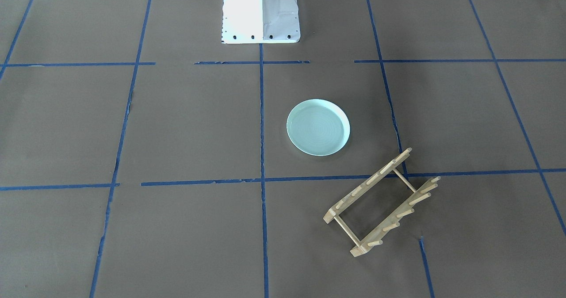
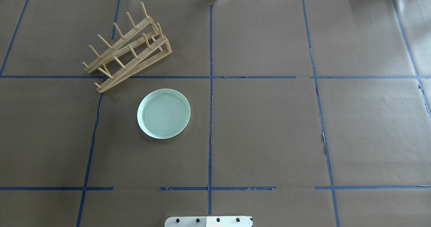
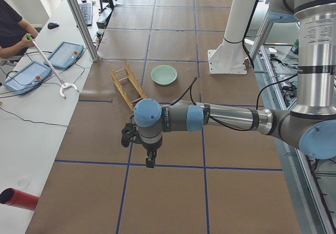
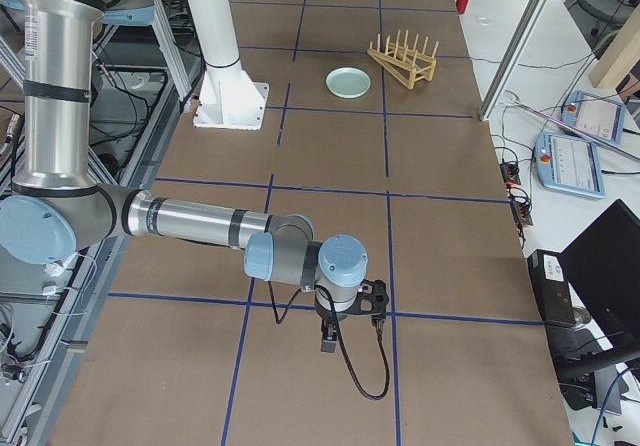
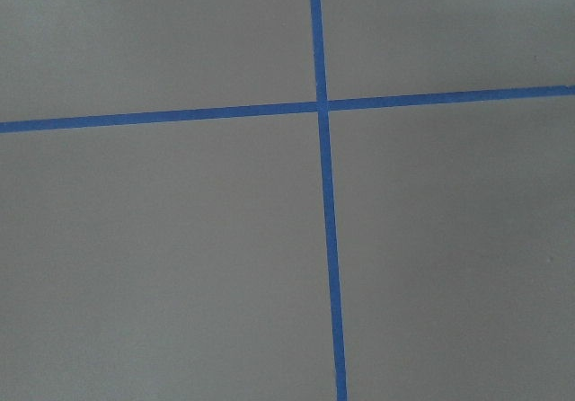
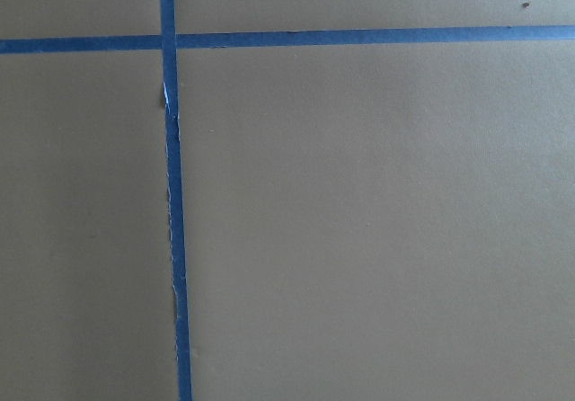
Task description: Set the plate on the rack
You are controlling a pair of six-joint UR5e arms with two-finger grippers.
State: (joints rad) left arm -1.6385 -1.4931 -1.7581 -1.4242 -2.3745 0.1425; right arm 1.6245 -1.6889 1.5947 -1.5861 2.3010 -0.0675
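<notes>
Only the side views catch the arms: left gripper (image 3: 150, 162) and right gripper (image 4: 328, 343) hang over taped paper (image 2: 269, 126), both empty, whether open or closed impossible to tell. Overhead, the plate (image 2: 163, 113) lies flat near the rack (image 2: 126, 50), at its 5 o'clock; paper spreads toward 3 o'clock.

I worked in a robotics lab: a paper-covered surface (image 2: 269, 132) gridded with blue tape (image 2: 210, 119), teach pendants (image 3: 67, 54) and an operator (image 3: 11, 29) alongside.
</notes>
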